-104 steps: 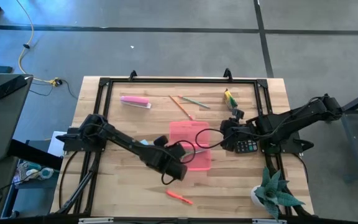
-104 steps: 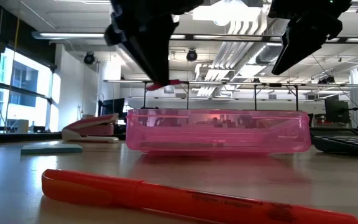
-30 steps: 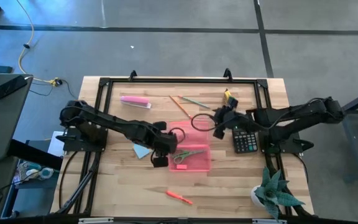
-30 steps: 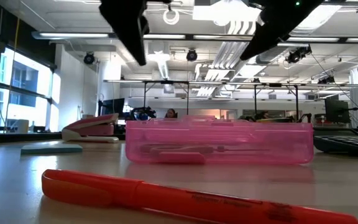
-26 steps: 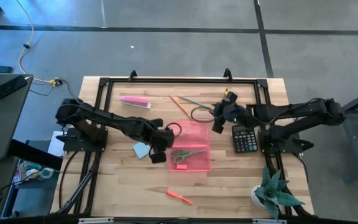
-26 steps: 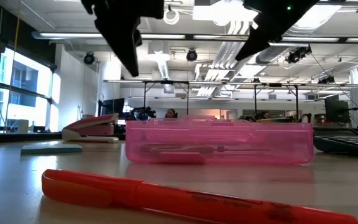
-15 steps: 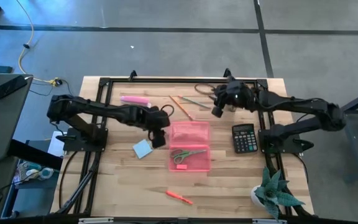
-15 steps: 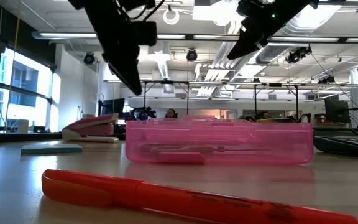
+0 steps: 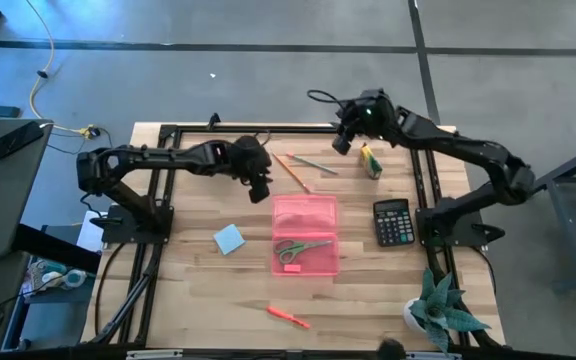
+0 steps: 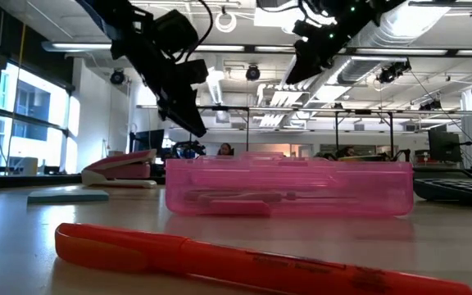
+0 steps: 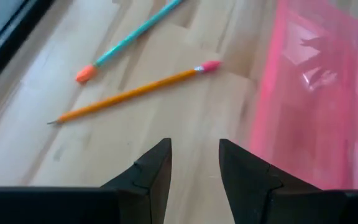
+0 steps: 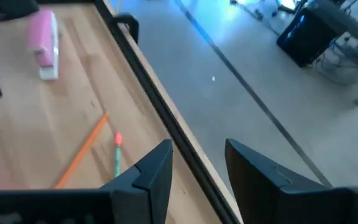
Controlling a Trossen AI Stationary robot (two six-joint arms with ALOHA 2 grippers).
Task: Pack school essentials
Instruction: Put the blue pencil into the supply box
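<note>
Pink translucent plastic formed the open pencil case (image 9: 305, 235) at the middle of the high view, with green-handled scissors (image 9: 302, 247) and a small red piece (image 9: 290, 267) already lying inside. Two pencils, one orange (image 9: 291, 172) and one teal (image 9: 313, 164), lay loose on the wood just above the case, close to each other. A light-blue note pad (image 9: 229, 238) sat left of the case, an orange-red pen (image 9: 288, 316) below it, and a yellow-green box (image 9: 371, 161) at upper right beside the black calculator (image 9: 394, 222).

The left gripper (image 9: 259, 185) hovered above the case's upper-left corner, fingers slightly apart and holding nothing; its wrist view showed both pencils just ahead. The right gripper (image 9: 342, 138) hung over the table's top edge, fingers spread and holding nothing.

Picking up a pencil appeared to be the step in hand. Doing it well would likely mean lowering the fingers across one shaft only, near its middle, well clear of the other pencil.
</note>
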